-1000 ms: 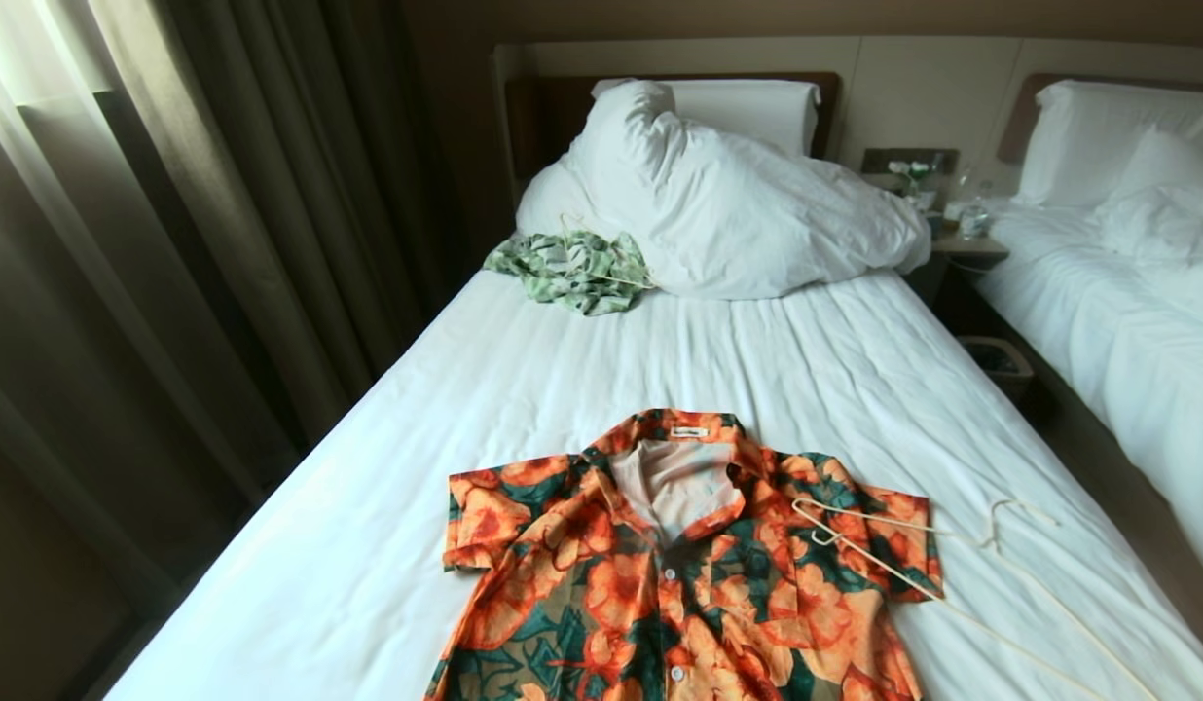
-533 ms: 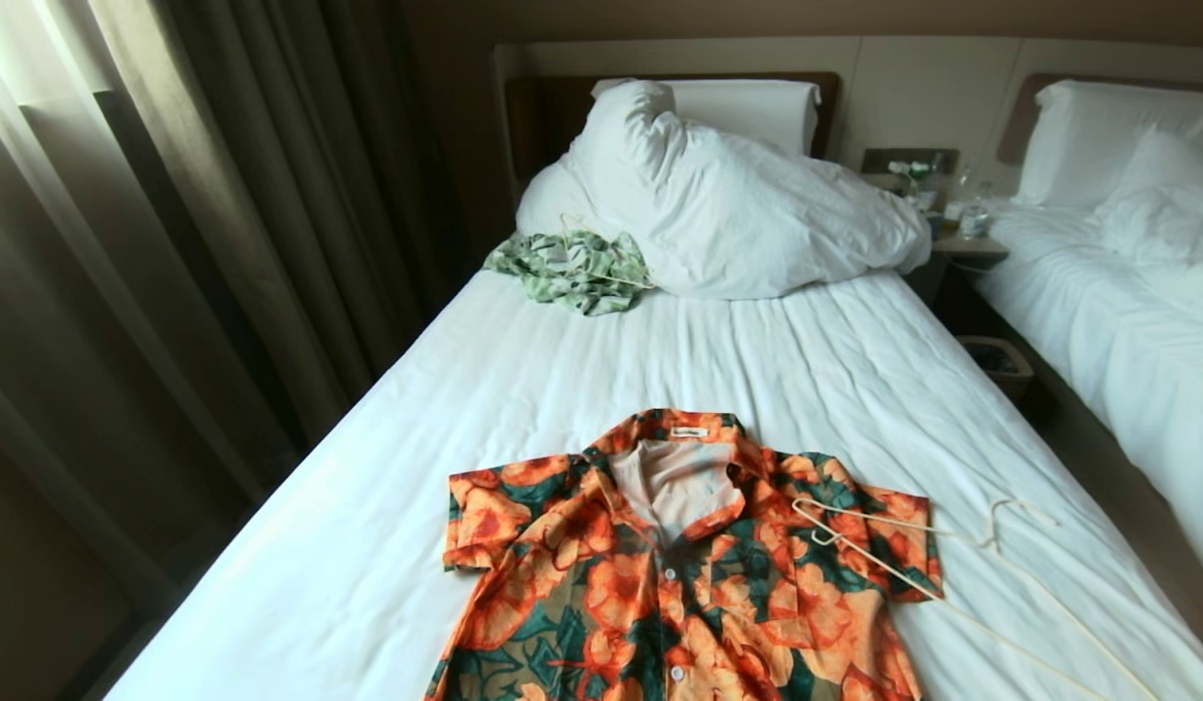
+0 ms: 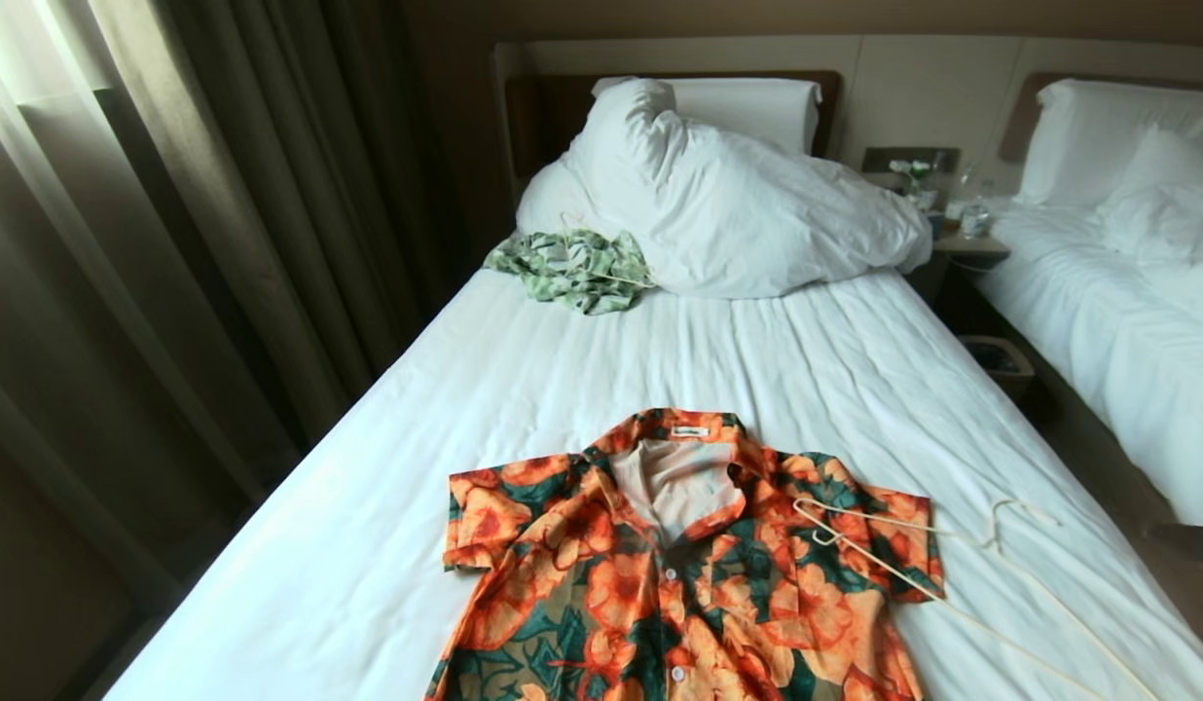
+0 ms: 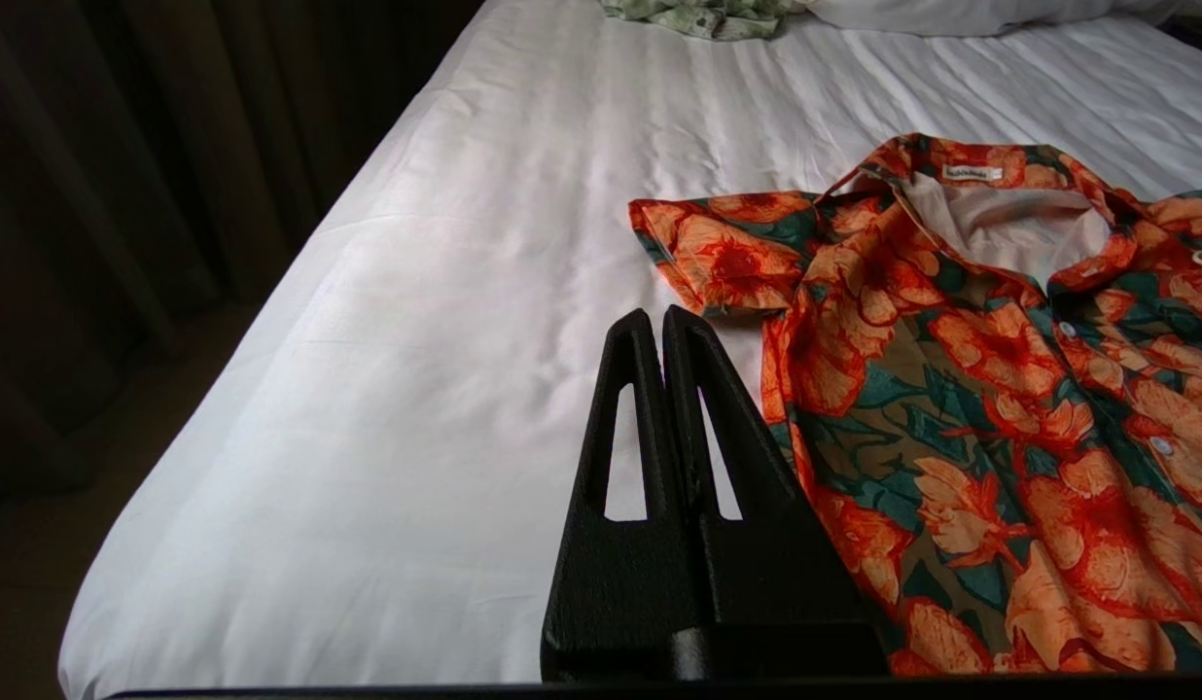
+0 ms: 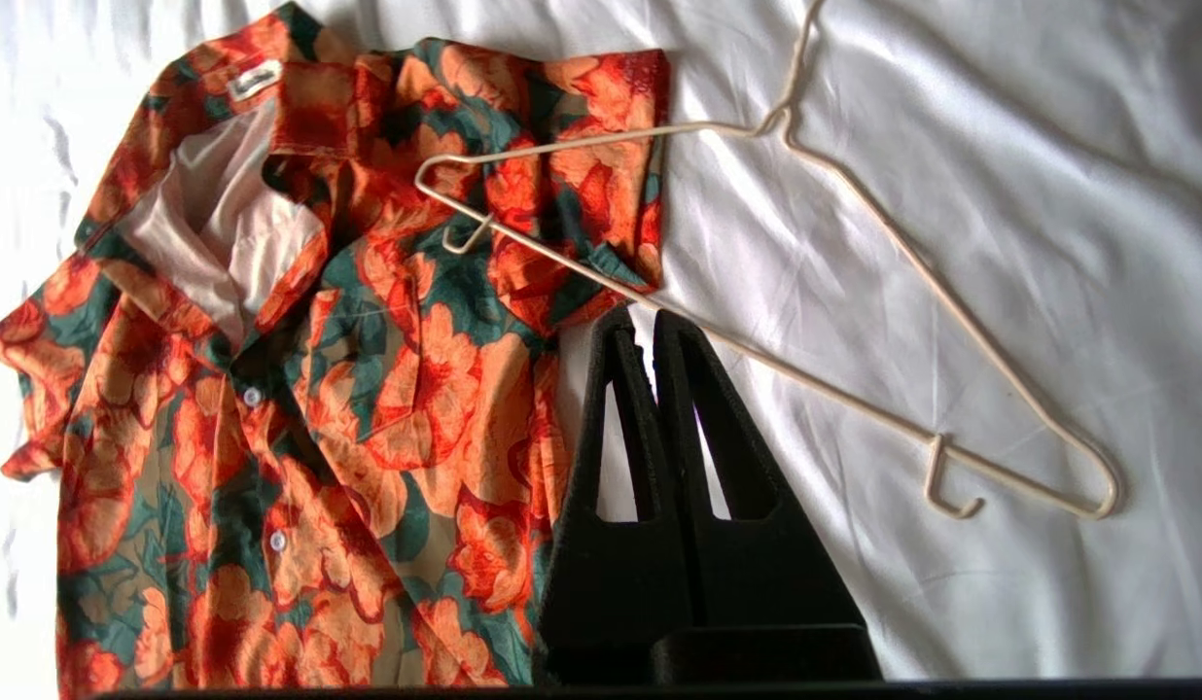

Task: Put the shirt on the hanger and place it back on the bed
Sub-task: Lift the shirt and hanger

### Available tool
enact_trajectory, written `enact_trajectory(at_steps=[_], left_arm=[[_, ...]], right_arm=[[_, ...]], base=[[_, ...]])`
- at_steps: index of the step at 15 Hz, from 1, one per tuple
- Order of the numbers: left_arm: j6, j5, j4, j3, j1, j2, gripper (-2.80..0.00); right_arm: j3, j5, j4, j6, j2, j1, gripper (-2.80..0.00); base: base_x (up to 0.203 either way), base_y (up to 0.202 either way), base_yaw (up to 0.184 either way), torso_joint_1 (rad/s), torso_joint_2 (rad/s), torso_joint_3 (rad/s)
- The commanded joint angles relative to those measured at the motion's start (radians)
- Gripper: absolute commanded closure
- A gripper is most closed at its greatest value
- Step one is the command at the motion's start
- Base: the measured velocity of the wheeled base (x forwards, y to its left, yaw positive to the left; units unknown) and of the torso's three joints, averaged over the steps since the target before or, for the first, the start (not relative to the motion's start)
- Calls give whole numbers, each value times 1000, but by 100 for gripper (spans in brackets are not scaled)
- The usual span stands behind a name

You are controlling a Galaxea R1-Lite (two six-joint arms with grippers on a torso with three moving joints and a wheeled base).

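The orange-flowered shirt (image 3: pixel 679 584) lies flat and collar-up on the near end of the bed (image 3: pixel 524 389). The cream wire hanger (image 3: pixel 994 531) lies beside it, one end resting on the shirt's sleeve. In the right wrist view my right gripper (image 5: pixel 638 316) hovers shut above the sheet, its tips just short of the hanger's lower bar (image 5: pixel 805 374) and beside the shirt (image 5: pixel 368 389). A dark part of that arm (image 3: pixel 1190 540) shows at the head view's right edge. My left gripper (image 4: pixel 659 316) is shut and empty, off the shirt's other sleeve (image 4: pixel 727 258).
A pale green-and-white shirt (image 3: pixel 572 271) with its own hanger lies against the bunched duvet (image 3: pixel 728 214) at the head of the bed. Curtains (image 3: pixel 173 243) hang along the left side. To the right are a nightstand (image 3: pixel 966 243), a bin (image 3: pixel 996 360) and a second bed (image 3: pixel 1127 321).
A dark part of my right arm has come into the head view at the right edge. The shirt and hanger lie as before.
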Motion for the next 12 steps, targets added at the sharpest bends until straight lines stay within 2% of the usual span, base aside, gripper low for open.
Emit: enact_trajectory(at_steps=[1,3,4,5,7,9,11,12], left_arm=[[0,1,0,0,0,0,0],[0,1,0,0,0,0,0],[0,1,0,0,0,0,0],[0,1,0,0,0,0,0],[0,1,0,0,0,0,0],[0,1,0,0,0,0,0],[0,1,0,0,1,0,0],[0,1,0,0,0,0,0]], right_arm=[[-39,85,-4,5,247,-123,0],[-59,242,-12,-48,389,-282,0],[-65,345,-13,-105,449,-349,0],[-71,442,-10,-183,499,-403,0],[-88,573,10,-319,589,-457,0],[-125,643,85,-458,677,-481,0],[-187,668,253,-672,744,-518,0],[-254,672,351,-735,773,-536,0]], base=[[0,0,0,0,0,0],[0,0,0,0,0,0],[0,0,0,0,0,0],[0,0,0,0,0,0],[0,0,0,0,0,0],[0,0,0,0,0,0],[0,0,0,0,0,0],[0,0,0,0,0,0]])
